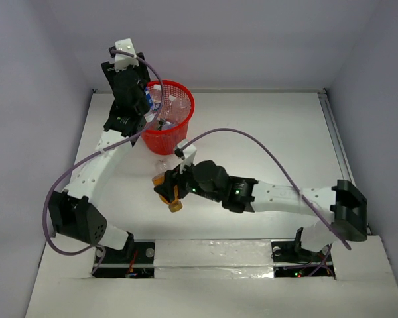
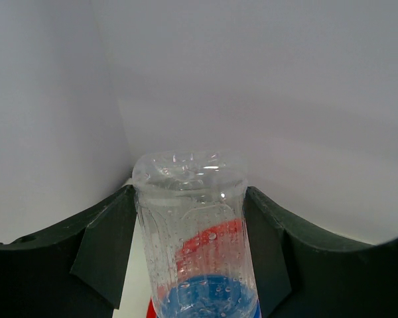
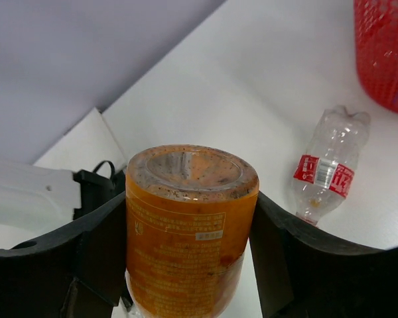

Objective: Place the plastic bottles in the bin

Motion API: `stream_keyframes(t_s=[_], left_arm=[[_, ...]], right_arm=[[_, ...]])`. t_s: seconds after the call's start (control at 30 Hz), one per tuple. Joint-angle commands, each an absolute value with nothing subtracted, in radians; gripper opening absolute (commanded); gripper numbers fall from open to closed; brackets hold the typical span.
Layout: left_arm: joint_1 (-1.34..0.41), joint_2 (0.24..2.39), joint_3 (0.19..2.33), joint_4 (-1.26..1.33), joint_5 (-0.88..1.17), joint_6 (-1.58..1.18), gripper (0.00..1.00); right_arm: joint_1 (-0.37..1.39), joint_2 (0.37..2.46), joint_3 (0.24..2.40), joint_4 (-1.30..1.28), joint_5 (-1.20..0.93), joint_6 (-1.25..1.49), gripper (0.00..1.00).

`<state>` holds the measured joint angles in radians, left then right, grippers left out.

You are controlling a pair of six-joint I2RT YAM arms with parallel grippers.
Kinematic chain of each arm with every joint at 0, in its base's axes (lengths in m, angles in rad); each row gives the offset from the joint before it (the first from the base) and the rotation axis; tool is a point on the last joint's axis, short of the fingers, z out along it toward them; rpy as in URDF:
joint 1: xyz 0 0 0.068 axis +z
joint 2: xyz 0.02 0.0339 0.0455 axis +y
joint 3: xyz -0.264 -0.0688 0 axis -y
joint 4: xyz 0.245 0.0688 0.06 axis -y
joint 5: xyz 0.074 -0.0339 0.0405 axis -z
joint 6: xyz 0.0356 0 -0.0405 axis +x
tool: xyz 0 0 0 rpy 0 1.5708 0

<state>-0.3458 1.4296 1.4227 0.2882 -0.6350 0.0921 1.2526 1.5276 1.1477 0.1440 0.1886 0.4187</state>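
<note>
My left gripper (image 1: 148, 101) is shut on a clear bottle with a blue label (image 2: 192, 225) and holds it at the left rim of the red mesh bin (image 1: 179, 129); its fingers (image 2: 109, 245) press both sides of the bottle. Clear bottles (image 1: 174, 105) lie inside the bin. My right gripper (image 1: 167, 190) is shut on the squat orange bottle (image 3: 189, 225), also seen from above (image 1: 172, 199), above the table in front of the bin. A clear bottle with a red-white label (image 3: 328, 169) lies on the table beside the bin (image 3: 385, 53); from above it shows just below the bin (image 1: 160, 163).
White side walls enclose the table at the left, back and right. My left arm (image 1: 96, 165) runs along the left side. My right arm (image 1: 285, 195) stretches across the near middle, with a purple cable (image 1: 252, 139) arching above it.
</note>
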Motion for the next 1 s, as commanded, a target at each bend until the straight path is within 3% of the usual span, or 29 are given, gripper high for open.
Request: stream_keyframes(t_s=[0.0,0.43,0.7,0.8,0.93,0.97], left_arm=[[-0.344,1.465,1.399,0.498,-0.722,0.222,0.29],[-0.344,1.618,1.304,0.807,-0.781,0.468,0.29],[-0.364,1.605,1.137,0.891,-0.765,0.416,0.30],[-0.364,1.588,1.109,0.856,-0.746,0.353,0.37],[-0.373,1.560,1.101,0.792,-0.726,0.287,0.77],[-0.373,1.552,1.104,0.778,-0.724,0.272,0.82]], right_arm=[[1.262,1.411,1.115,0.209,0.247,0.422,0.42],[1.262,1.172,1.026,0.143,0.439,0.436,0.40],[1.262,1.121,1.051,0.118,0.517,0.419,0.40],[1.253,1.131,1.098,0.098,0.545,0.403,0.40],[1.220,1.150,1.164,0.080,0.551,0.400,0.39],[1.210,1.154,1.175,0.080,0.546,0.400,0.39]])
